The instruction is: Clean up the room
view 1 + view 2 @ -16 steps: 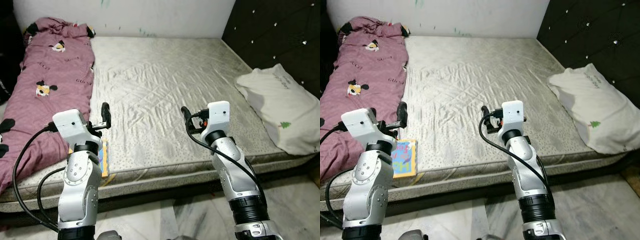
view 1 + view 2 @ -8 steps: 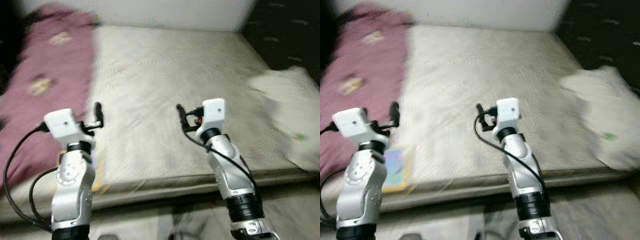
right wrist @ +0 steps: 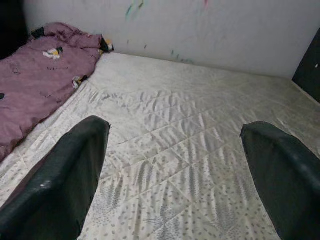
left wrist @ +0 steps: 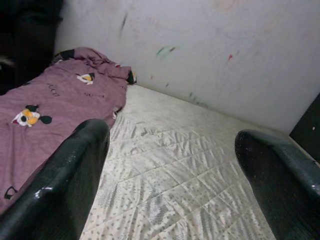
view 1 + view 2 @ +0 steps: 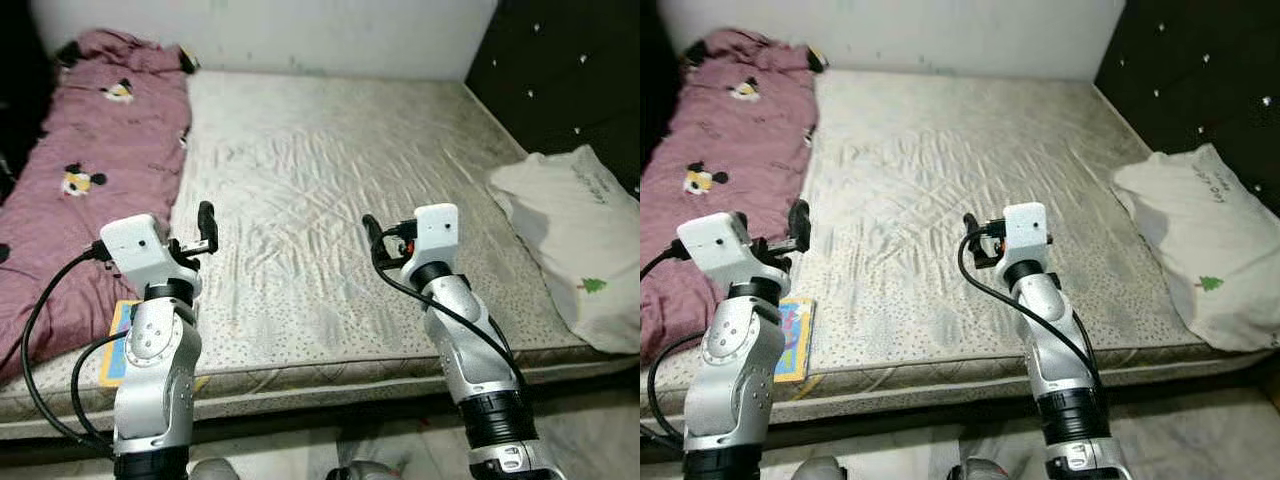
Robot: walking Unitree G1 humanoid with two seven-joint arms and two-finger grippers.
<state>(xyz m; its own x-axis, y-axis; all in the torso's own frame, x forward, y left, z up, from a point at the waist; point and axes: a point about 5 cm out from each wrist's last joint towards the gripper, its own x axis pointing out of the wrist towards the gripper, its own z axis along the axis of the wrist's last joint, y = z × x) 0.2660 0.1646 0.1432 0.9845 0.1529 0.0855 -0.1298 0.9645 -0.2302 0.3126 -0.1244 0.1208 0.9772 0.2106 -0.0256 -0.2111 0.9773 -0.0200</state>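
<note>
A purple blanket (image 5: 100, 150) printed with cartoon mice lies crumpled along the left side of the grey mattress (image 5: 330, 170). A colourful book (image 5: 795, 335) rests flat at the mattress's front left edge, partly hidden behind my left arm. A white pillow (image 5: 580, 250) lies at the right edge, hanging over the side. My left gripper (image 5: 205, 232) is raised over the front left of the mattress, beside the blanket, open and empty. My right gripper (image 5: 370, 232) hovers over the front middle, also open with nothing held. Both wrist views look across bare mattress between spread fingers (image 4: 75, 170).
A black tufted headboard (image 5: 570, 70) runs along the right side. A white wall (image 5: 300, 30) with small paint marks stands behind the bed. Marble floor (image 5: 400, 450) shows below the mattress's front edge.
The whole picture shifted and blurred half a second ago, so the camera moved. Both arms keep the same raised pose with open fingers. Nothing on the bed has moved.
</note>
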